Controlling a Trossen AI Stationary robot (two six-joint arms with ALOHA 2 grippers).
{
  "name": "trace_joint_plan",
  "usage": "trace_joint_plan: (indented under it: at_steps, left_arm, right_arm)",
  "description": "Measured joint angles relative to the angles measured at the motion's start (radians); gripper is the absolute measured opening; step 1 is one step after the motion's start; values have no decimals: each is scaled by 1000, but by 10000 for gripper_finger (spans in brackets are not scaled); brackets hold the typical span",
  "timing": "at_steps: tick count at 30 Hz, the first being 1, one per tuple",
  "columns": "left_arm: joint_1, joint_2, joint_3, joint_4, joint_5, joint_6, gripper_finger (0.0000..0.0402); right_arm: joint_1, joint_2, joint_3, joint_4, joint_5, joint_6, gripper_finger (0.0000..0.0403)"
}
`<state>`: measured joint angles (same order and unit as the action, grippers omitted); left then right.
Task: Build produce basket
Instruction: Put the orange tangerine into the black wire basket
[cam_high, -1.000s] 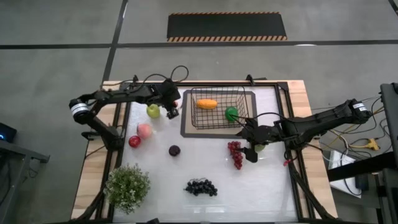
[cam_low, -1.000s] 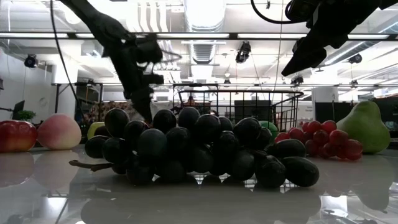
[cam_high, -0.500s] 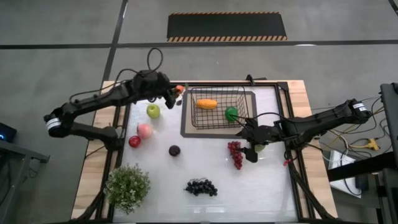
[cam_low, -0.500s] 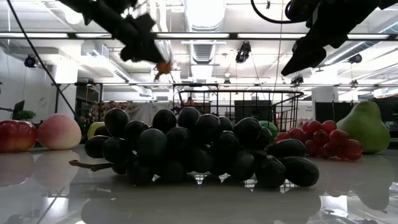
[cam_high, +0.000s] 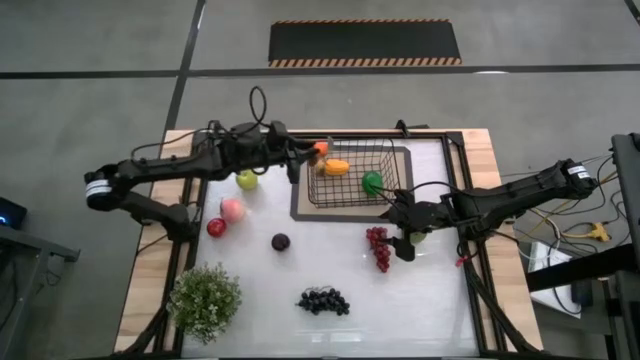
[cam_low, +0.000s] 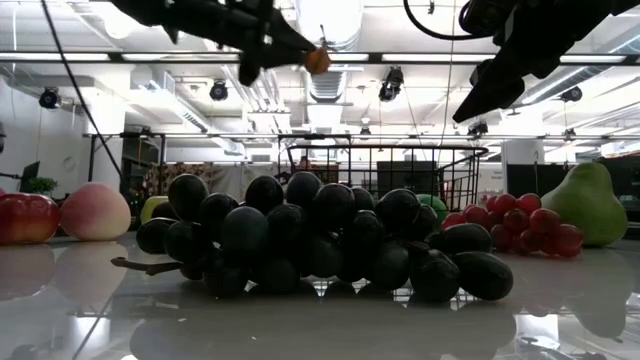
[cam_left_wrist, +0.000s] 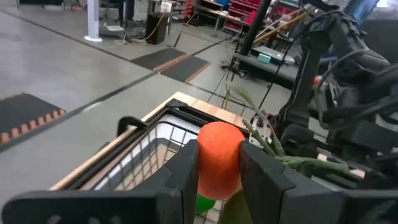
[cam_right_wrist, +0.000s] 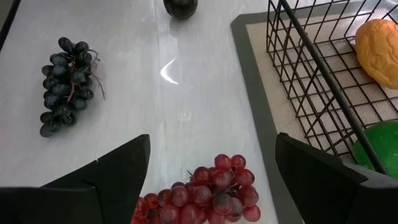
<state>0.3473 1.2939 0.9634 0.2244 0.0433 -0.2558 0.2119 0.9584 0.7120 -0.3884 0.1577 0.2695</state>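
My left gripper (cam_high: 316, 153) is shut on a small orange fruit (cam_left_wrist: 217, 155) with green leaves, high over the left rim of the black wire basket (cam_high: 352, 190). In the low view the fruit (cam_low: 318, 60) hangs well above the table. An orange mango (cam_high: 333, 167) and a green apple (cam_high: 372, 182) lie in the basket. My right gripper (cam_right_wrist: 211, 155) stands open above the red grape bunch (cam_right_wrist: 199, 196), right of the basket's near corner, touching nothing. My left gripper pinches the orange fruit's two sides (cam_left_wrist: 202, 163) between its two fingers (cam_left_wrist: 185, 171). The fingers come nearly level from the table's left. The fruit is lifted clear, its rounded end past the fingertips and its green leaves (cam_left_wrist: 264, 140) sticking out to one side.
On the table left of the basket lie a green apple (cam_high: 246, 179), a peach (cam_high: 232, 210), a red apple (cam_high: 216, 227) and a plum (cam_high: 280, 241). Dark grapes (cam_high: 323, 300) lie near the front, a potted plant (cam_high: 204, 300) front left, a pear (cam_high: 417, 238) by the right gripper.
My left gripper has risen from the table beside the green apple and gone right toward the basket, tipping from pointing down to nearly level. The orange fruit has come up with it, lifted clear, and now hangs over the basket's left rim.
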Motion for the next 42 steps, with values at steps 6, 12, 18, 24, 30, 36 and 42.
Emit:
trace_joint_plan:
  at_steps: [6,12,18,24,30,36,42]
  left_arm:
    - [-3,149,2,176,0,-64,84]
    - [-3,281,24,271,-1,-115,84]
    - [-14,371,77,268,-56,-132,84]
    - [-29,442,134,255,-148,-132,84]
    - [-29,533,183,252,-153,-159,84]
    - [-29,620,234,236,-175,-183,84]
    - [-28,658,253,239,-191,-191,84]
  right_arm:
    - [0,-34,-10,2,0,-19,327]
    - [0,-103,-40,19,1,-29,327]
    - [0,-187,-109,106,1,-46,327]
    - [0,-251,-174,190,1,-36,327]
    - [0,-280,-205,249,1,-34,327]
    - [0,-282,-197,249,1,-34,327]
    - [0,-281,-196,250,1,-34,327]
